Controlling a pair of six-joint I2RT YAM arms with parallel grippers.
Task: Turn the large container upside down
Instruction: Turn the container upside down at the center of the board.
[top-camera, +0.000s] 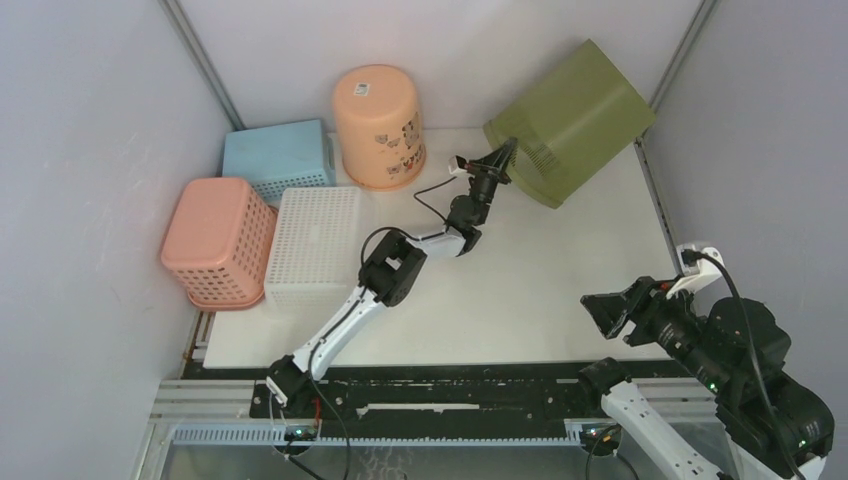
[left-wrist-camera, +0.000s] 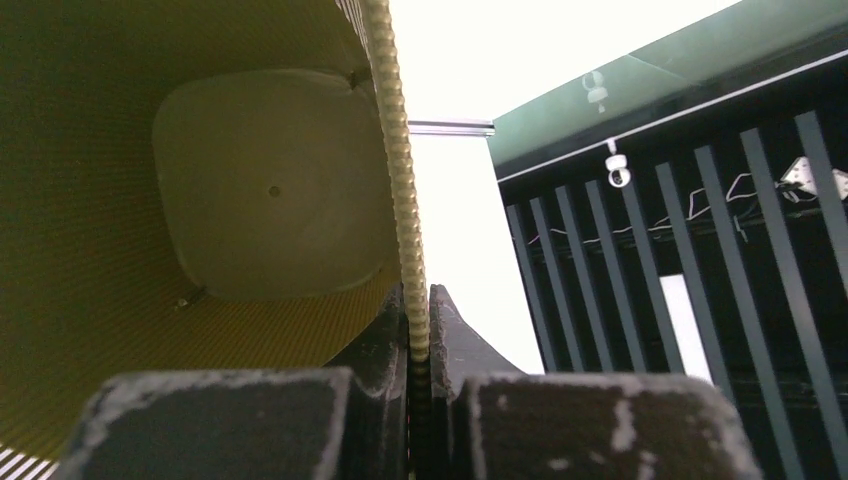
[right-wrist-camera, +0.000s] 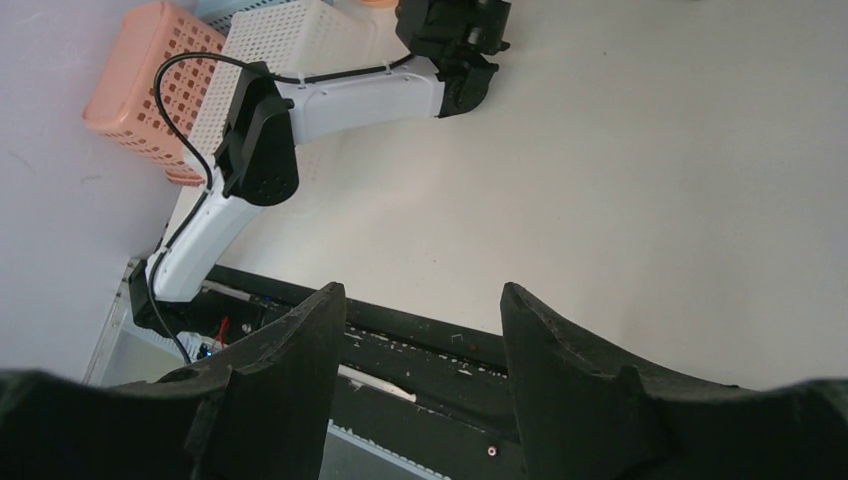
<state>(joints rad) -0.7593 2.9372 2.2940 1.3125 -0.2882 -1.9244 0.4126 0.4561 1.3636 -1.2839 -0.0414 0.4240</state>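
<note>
The large olive-green container is tilted at the back right of the table, its solid base up and to the right, its open mouth facing down-left. My left gripper is shut on the container's rim. In the left wrist view the ribbed rim runs between the closed fingers, and the container's inside and bottom fill the left. My right gripper is open and empty, held near the front right edge of the table, where it also shows in the top view.
A peach round bucket stands upside down at the back centre. A blue basket, a white basket and a pink basket lie upside down at the left. Side walls stand close on both sides.
</note>
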